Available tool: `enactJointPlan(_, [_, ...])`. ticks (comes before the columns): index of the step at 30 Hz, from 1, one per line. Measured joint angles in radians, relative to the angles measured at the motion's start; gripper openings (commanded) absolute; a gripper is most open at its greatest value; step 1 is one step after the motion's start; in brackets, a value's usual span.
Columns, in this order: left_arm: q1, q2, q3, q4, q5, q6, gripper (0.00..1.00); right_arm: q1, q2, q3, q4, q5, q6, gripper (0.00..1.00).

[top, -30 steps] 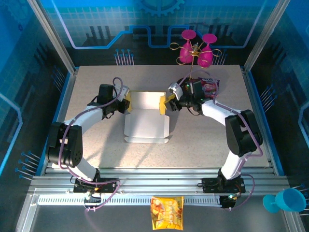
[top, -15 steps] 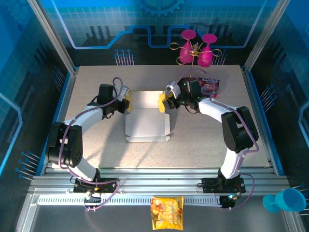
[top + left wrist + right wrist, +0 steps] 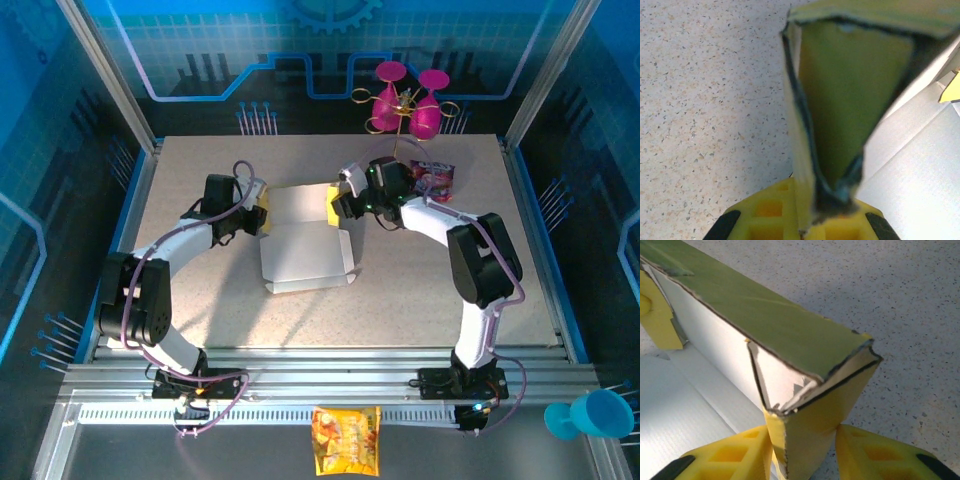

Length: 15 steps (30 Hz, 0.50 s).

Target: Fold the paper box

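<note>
left arm [image 3: 175, 240] and right arm [image 3: 440, 222] reach forward, wrists turned inward. left gripper [image 3: 258, 212] pinches the box's [image 3: 305, 255] left wall, right gripper [image 3: 340, 205] its right.

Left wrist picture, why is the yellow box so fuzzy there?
Left wrist: the paper box sits very close to the lens, so its edges blur, while the speckled table is sharp; right wrist: its folded corner looks crisp.

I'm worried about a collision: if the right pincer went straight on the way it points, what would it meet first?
The box wall that the right pincer clamps. Past it, the line seems to cross the white floor toward the left pincer on the opposite wall, though height is unclear.
</note>
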Motion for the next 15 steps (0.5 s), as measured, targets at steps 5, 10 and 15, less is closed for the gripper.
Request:
enactJointPlan(5, [0.0, 0.0, 0.0, -0.003, -0.008, 0.0, 0.0, 0.014, 0.021, 0.022, 0.001, 0.055, 0.034, 0.25])
enactJointPlan(10, [0.0, 0.0, 0.0, -0.009, -0.017, 0.0, 0.0, 0.03, 0.048, 0.046, 0.001, 0.131, 0.072, 0.08])
enactJointPlan(15, [0.0, 0.0, 0.0, -0.024, -0.024, 0.0, 0.0, 0.055, 0.07, 0.063, 0.001, 0.217, 0.121, 0.0])
